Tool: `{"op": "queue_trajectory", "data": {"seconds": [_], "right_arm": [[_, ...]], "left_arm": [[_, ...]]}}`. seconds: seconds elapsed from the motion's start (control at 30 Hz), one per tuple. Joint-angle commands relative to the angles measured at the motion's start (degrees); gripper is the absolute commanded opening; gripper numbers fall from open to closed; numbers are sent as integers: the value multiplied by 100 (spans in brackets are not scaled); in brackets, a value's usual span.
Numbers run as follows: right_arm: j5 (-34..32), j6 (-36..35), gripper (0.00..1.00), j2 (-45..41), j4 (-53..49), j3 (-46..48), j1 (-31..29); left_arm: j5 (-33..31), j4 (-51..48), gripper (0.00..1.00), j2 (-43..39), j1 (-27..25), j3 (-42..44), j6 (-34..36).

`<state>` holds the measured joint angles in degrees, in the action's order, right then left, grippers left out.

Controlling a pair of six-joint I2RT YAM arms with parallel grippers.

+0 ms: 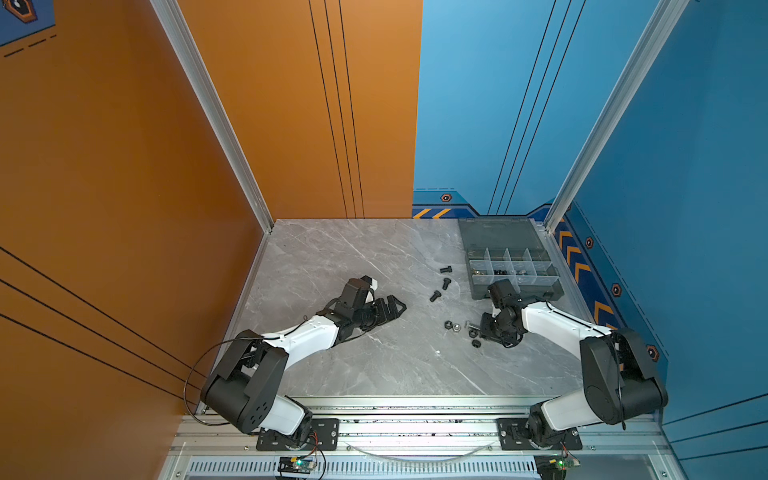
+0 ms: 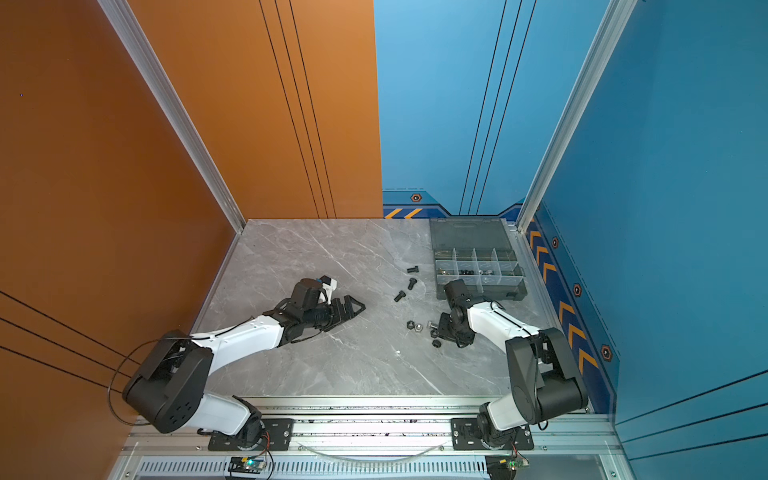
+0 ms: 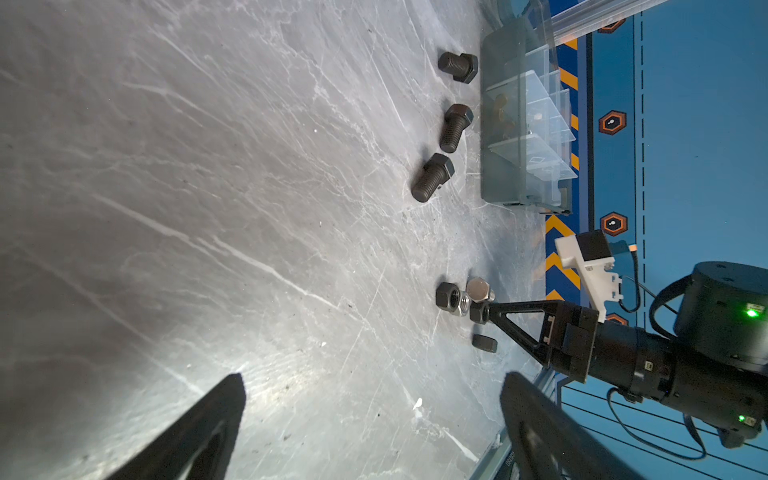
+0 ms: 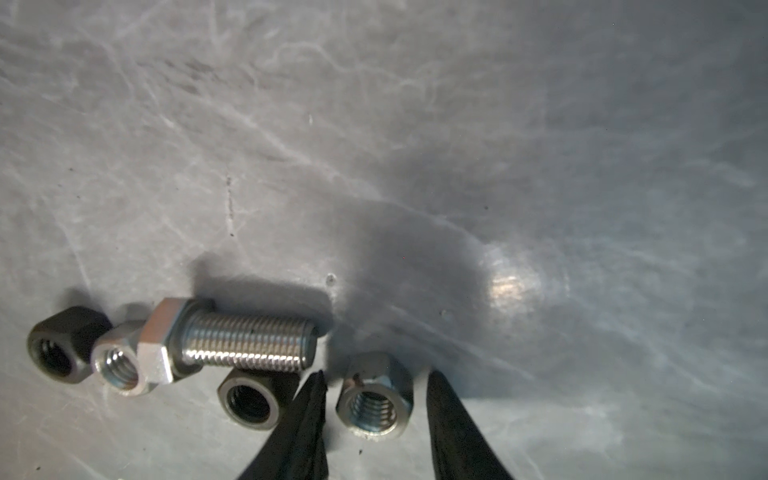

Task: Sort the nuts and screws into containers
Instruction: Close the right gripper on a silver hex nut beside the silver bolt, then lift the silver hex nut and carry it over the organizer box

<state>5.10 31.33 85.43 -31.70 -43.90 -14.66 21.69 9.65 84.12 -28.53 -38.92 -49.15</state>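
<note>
- Nuts sit in a cluster on the table (image 1: 332, 257), right of middle, nearer the front than the box.
- Silver nut (image 4: 374, 399) lies on the table between the jaws of the right gripper (image 4: 376, 374), its threaded hole facing the wrist camera.
- Right jaws are apart, one tip on each side of the silver nut. A thin gap shows on both sides, so it is not clamped.
- Black nut (image 4: 249, 399) is just outside one jaw tip, against the thread of the silver screw (image 4: 245, 343).
- Silver screw lies flat. A second silver nut (image 4: 120, 368) touches its head, and an end black nut (image 4: 58, 351) touches that nut.
- Lone black nut (image 1: 476, 343) lies a bit apart from the cluster, toward the front edge.
- Black screws (image 1: 446, 283), three of them, lie loose in a row left of the box, behind the cluster, all on their sides.
- Box (image 1: 540, 289) is in the back right corner, with its lid (image 1: 498, 235) open flat behind it.
- Compartments (image 1: 508, 255): some in the middle row hold small parts, too small to sort by type.
- Left gripper (image 3: 374, 376) is low over the table left of middle, well apart from all parts. Its jaws are wide apart with nothing between them.
</note>
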Motion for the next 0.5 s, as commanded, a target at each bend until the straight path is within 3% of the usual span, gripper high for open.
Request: {"op": "queue_trajectory", "data": {"seconds": [0.0, 0.47], "right_arm": [[-297, -83, 41, 273, -140, 85, 8], [-293, -83, 21, 299, -213, 48, -37]], "left_arm": [[104, 21, 98, 48, -49, -116, 10], [104, 22, 98, 30, -47, -99, 10]]}}
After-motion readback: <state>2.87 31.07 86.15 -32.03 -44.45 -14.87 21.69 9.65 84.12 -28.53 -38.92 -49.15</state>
